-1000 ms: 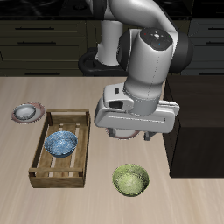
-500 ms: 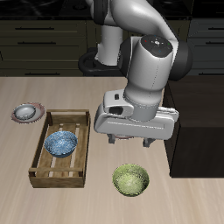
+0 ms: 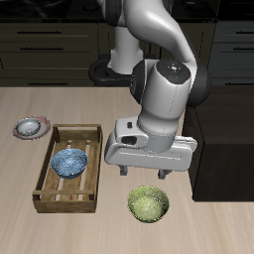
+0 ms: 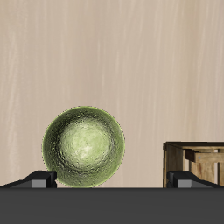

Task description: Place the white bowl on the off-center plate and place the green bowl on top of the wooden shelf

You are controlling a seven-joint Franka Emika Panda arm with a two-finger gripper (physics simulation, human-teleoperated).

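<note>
The green bowl [image 3: 148, 203] sits upright on the table near the front edge, beside the pale crate. In the wrist view the green bowl [image 4: 84, 146] lies just ahead of my fingers, off to one side of the gap between them. My gripper [image 3: 142, 173] hangs open and empty just behind and above the bowl; it also shows in the wrist view [image 4: 112, 179]. The wooden shelf [image 3: 224, 139] is the dark cabinet beside my arm. A white plate with a pinkish-red rim [image 3: 30, 127] stands beyond the crate. The white bowl sits on that plate, and the other plate is hidden behind my arm.
A pale slatted wooden crate [image 3: 45, 184] holds a blue patterned bowl [image 3: 69, 162]; the crate's corner also shows in the wrist view [image 4: 194, 162]. Dark kitchen cabinets run along the back.
My gripper has moved toward the table's front edge and lower, closer to the green bowl. The greyish thing seen under it earlier is now hidden behind my arm.
</note>
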